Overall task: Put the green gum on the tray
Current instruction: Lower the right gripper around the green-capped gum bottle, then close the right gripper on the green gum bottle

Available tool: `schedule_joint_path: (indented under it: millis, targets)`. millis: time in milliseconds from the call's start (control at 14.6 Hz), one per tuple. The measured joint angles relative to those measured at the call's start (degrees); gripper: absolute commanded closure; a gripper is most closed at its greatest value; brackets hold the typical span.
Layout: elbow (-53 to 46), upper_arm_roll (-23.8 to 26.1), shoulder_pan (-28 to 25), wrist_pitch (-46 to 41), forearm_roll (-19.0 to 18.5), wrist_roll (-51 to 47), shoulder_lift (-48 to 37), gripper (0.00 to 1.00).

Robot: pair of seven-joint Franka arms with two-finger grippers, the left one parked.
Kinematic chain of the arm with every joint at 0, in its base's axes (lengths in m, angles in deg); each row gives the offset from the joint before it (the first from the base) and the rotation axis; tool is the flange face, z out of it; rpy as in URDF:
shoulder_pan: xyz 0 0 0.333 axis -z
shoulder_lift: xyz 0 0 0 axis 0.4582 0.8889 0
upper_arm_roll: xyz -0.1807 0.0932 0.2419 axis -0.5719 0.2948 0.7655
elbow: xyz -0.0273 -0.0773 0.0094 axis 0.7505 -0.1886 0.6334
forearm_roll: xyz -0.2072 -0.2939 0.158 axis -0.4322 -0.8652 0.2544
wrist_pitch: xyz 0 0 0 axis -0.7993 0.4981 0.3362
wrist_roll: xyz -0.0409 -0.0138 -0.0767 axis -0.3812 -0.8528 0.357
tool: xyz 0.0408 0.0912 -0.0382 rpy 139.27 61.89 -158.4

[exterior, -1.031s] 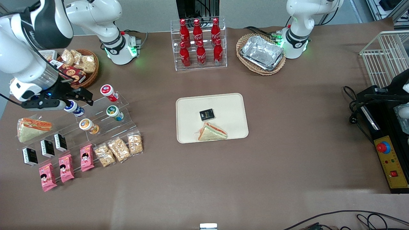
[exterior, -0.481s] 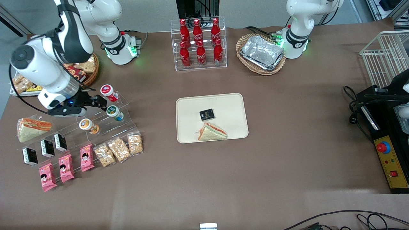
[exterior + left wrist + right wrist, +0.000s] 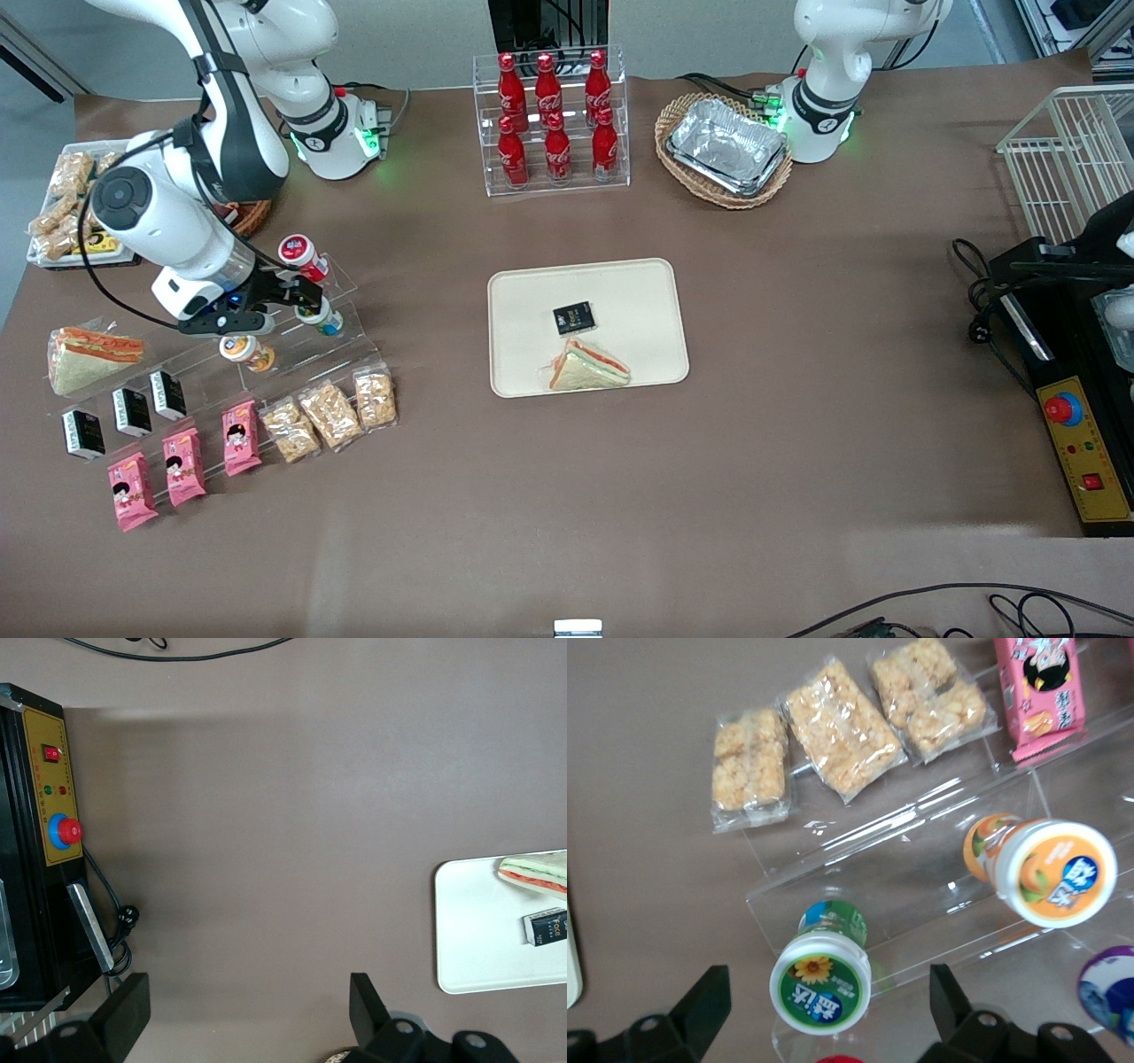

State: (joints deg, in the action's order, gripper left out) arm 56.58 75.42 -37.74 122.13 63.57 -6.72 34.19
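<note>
The green gum (image 3: 324, 319) stands on the clear stepped acrylic shelf (image 3: 350, 315), partly covered by my gripper in the front view. In the right wrist view its green-and-white lid with a sunflower (image 3: 820, 982) sits between my two black fingers (image 3: 704, 1005), which stand wide apart on either side without touching it. My gripper (image 3: 306, 299) is open and hovers just above the gum. The cream-beige tray (image 3: 638, 292) lies mid-table, toward the parked arm from the shelf, holding a sandwich (image 3: 586, 367) and a small black packet (image 3: 573, 318).
An orange-lidded canister (image 3: 245, 348) (image 3: 1050, 873) and a red-lidded canister (image 3: 301, 254) share the shelf; a blue-lidded one (image 3: 1109, 990) shows at the wrist view's edge. Cracker packs (image 3: 330, 415), pink snack packs (image 3: 184, 465), black boxes and a wrapped sandwich (image 3: 89, 354) lie nearer the front camera.
My gripper has moved along the shelf from above the blue-lidded canister toward the tray and now sits over the green gum. Nothing on the shelf has moved.
</note>
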Motion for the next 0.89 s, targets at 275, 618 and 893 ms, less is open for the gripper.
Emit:
schedule_joint_path:
  millis: [275, 618, 893]
  targets:
    - [3.13, 0.06, -1.93, 2.68, 0.00, -2.26, 0.16, 0.00]
    - [4.32, 0.06, -2.06, 2.97, 0.00, -2.50, 0.17, 0.00]
    - [4.85, 0.06, -2.06, 3.51, 0.00, -2.54, 0.45, 0.16]
